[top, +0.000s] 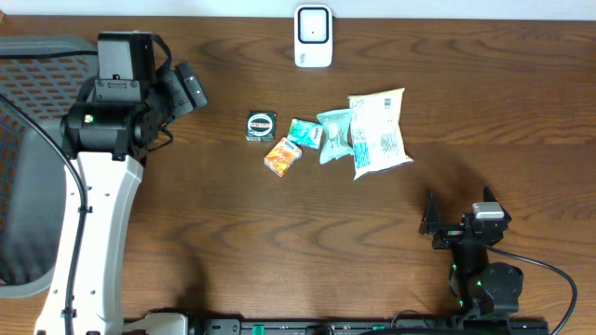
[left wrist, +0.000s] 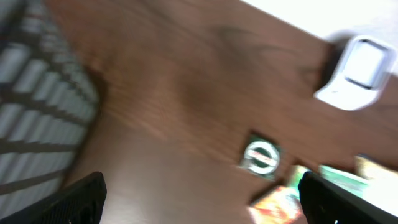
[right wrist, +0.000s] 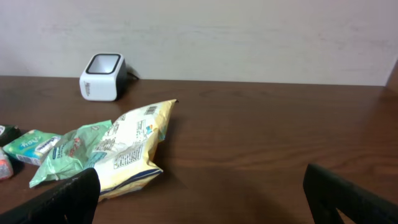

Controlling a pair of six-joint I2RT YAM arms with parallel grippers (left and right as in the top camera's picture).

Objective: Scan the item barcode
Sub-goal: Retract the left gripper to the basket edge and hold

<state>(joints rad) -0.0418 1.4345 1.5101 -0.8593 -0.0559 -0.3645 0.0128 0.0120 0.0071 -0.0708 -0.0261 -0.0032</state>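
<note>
The white barcode scanner (top: pixel 314 35) stands at the table's far edge, also visible in the wrist views (left wrist: pixel 359 71) (right wrist: pixel 102 76). Several items lie in a cluster mid-table: a square black-and-green packet (top: pixel 262 126), an orange packet (top: pixel 282 155), a teal packet (top: pixel 304 132), a pale green pouch (top: pixel 333 133) and a yellow-white bag (top: pixel 379 133). My left gripper (top: pixel 191 88) hovers left of the black-and-green packet, open and empty; its view is blurred. My right gripper (top: pixel 458 212) is raised, nearer than the bag (right wrist: pixel 130 149), open with nothing between its fingers.
A grey plastic basket (top: pixel 28 140) stands on the table's left side. The wooden table (top: pixel 233 233) runs bare along the front and right. A pale wall (right wrist: pixel 249 37) rises behind the scanner.
</note>
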